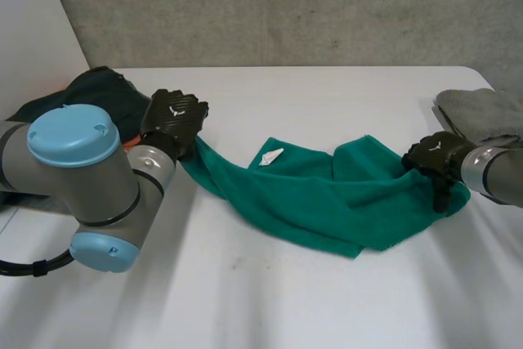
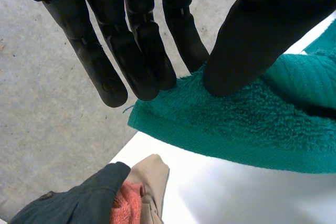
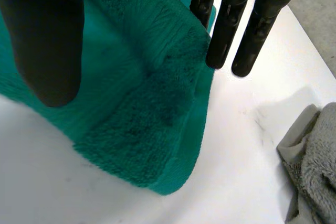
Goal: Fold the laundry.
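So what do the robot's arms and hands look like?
The left arm is made of fat grey tubes, with round light-blue caps on its joints. The right arm is grey too. Each ends in a black hand, the left hand and the right hand, with long fingers and a thick thumb. A small white mark sits on the back of each.

On table [image 1: 270, 300], towel [image 1: 327, 194] lies across the middle, stretched L to R. L hand [image 1: 173, 120] pinches its L end, R hand [image 1: 437, 161] is open over its R end. Clothes pile [image 1: 90, 91] sits at far-L corner, just beside L hand. Another cloth [image 1: 482, 112] lies at R edge behind R hand, apart from towel.
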